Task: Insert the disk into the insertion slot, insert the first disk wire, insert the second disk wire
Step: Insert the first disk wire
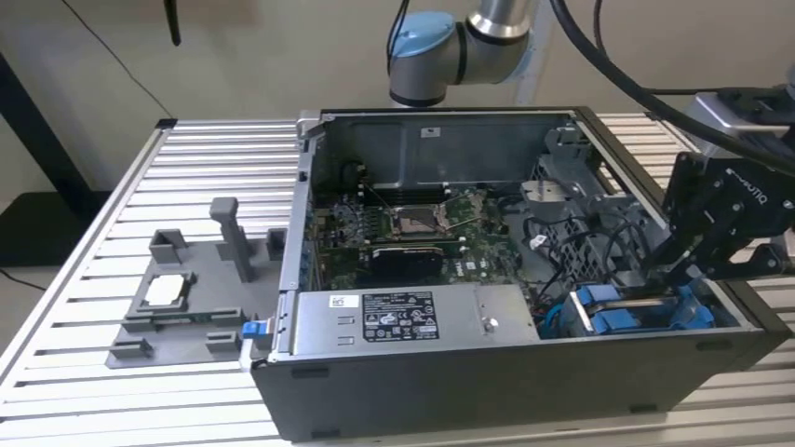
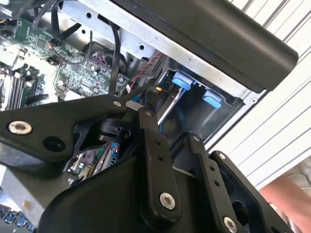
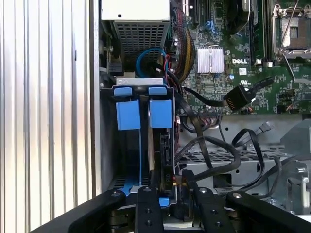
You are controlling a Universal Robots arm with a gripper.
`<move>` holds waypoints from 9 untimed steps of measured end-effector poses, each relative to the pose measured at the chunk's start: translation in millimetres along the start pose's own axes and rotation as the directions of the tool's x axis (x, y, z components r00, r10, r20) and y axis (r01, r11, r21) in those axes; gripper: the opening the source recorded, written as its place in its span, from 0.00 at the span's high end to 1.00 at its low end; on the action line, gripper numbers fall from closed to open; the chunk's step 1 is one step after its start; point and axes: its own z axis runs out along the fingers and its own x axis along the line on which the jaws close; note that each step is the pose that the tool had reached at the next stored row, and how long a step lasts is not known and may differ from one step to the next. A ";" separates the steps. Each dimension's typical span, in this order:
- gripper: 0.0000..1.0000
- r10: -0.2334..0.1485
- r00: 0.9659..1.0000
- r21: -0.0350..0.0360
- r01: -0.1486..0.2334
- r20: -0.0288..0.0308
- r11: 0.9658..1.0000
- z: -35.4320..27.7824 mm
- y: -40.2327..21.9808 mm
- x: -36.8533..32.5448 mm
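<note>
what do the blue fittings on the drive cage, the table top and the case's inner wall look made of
Blue fittings: likely moulded plastic, uniform bright colour, matte. Table top: probably bare aluminium, silvery ribbed slats with dull sheen. Case's inner wall: seemingly unpainted sheet metal, flat pale grey with a faint sheen; which metal is unclear.
</note>
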 end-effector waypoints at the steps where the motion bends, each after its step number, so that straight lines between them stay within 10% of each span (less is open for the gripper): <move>1: 0.67 0.000 1.000 0.000 0.000 0.000 1.000 -1.2 0.5 -0.2; 9: 0.67 0.000 1.000 0.005 0.000 0.000 1.000 -6.7 6.5 -6.3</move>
